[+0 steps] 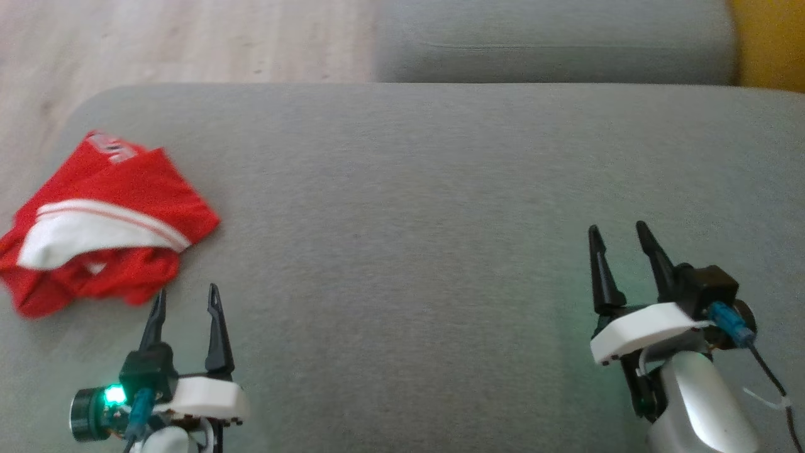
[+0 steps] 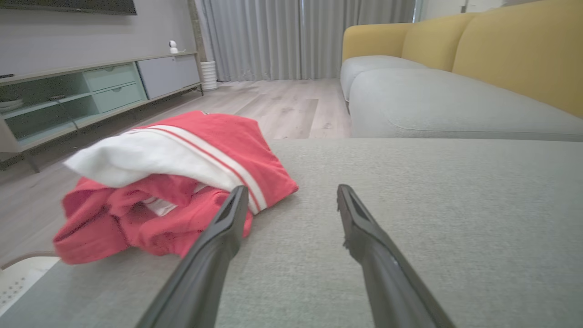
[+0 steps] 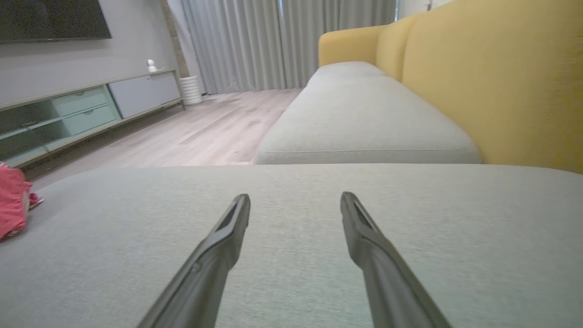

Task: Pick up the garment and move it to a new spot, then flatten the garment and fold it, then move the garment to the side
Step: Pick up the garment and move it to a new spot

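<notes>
Crumpled garment [image 1: 107, 220] on the sofa cushion [image 1: 402, 189], both claws spread.
The red-and-white garment lay bunched at the cushion's left edge. The left claw [image 1: 188, 290] sat just beside it, spread and empty; the right claw [image 1: 616, 227], likewise spread and empty, was well apart.

The garment [image 1: 104, 220] lies on the seat cushion [image 1: 402, 189], just ahead and to the left of the left end effector [image 1: 187, 290], close to the cushion's left edge. The right end effector [image 1: 616, 228] hangs over the same cushion, well apart to the right of the garment. Beyond both end effectors lies a second cushion [image 1: 553, 44], with the backrest [image 1: 770, 44] to its right and the floor [image 1: 188, 38] to its left. Far ahead and to the left of the left end effector, a cabinet [image 2: 91, 91] stands on the floor.
</notes>
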Robot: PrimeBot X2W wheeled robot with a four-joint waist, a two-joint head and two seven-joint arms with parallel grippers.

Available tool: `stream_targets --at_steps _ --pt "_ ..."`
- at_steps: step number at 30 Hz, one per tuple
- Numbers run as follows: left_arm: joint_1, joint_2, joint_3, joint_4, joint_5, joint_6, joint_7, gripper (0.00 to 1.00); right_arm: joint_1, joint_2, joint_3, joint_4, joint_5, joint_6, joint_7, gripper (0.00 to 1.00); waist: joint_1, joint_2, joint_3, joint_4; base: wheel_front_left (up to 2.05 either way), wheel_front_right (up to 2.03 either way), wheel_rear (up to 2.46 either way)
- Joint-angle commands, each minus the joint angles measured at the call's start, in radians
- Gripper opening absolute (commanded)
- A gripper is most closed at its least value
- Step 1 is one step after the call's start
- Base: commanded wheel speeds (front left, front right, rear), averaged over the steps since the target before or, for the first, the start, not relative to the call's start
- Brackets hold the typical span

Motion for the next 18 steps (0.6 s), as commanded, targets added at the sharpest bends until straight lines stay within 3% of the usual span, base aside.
stream_targets --at_steps 1,9,18 --pt "-0.049 0.007 0.041 -0.027 -0.002 0.0 -0.011 1.0 -0.032 -0.003 0.035 -0.03 0.007 0.0 -0.011 1.0 0.0 0.0 0.002 0.086 0.0 0.0 0.0" --pt "-0.041 0.002 0.047 -0.025 -0.005 -0.003 -0.011 1.0 -0.042 -0.003 0.101 -0.015 0.032 0.0 -0.011 1.0 0.0 0.0 0.01 0.238 0.0 0.0 0.0" --pt "-0.052 0.001 0.067 -0.016 -0.008 -0.011 -0.011 1.0 -0.055 -0.003 0.151 0.002 0.051 0.0 -0.011 1.0 0.0 0.0 0.033 0.289 0.0 0.0 0.0"
